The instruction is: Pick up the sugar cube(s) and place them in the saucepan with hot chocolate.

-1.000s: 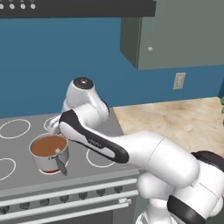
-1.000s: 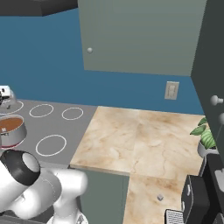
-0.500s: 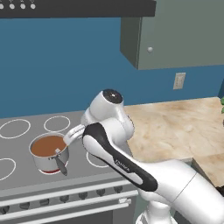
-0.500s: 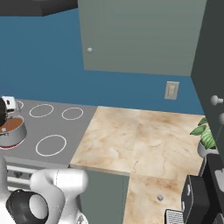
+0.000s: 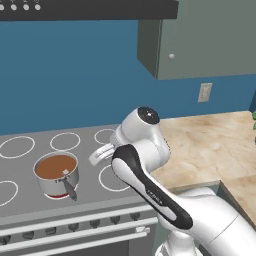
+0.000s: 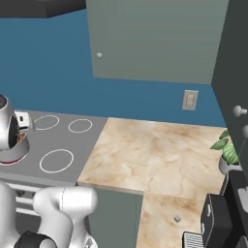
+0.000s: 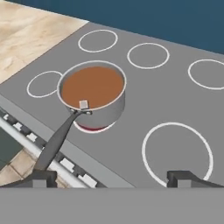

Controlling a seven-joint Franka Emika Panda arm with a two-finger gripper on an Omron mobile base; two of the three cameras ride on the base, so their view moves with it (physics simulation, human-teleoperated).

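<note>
The saucepan with hot chocolate (image 5: 56,174) sits on the grey stovetop (image 5: 30,165), on a front burner toward the left side as seen from the left base view, with a red glow showing at its base. It is a small round pan with shiny steel walls, nearly full of smooth brown liquid. Seen from the hand view, the saucepan with hot chocolate (image 7: 94,94) has a thin bright rim and a curved dark grey handle (image 7: 56,142) that runs from the near side of the pan out over the front edge of the stove toward the control knobs. A small pale sugar cube (image 7: 83,104) rests at the inner edge of the pan right where the handle joins, at the rim of the brown liquid. White burner rings (image 7: 177,150) are painted on the stovetop around the pan, one of them well to its side and others behind it. The gripper (image 7: 111,178) hangs above and in front of the stove with its two dark fingertips spread wide apart and nothing between them. To the side of the stove lies a beige marble counter (image 5: 210,145).
</note>
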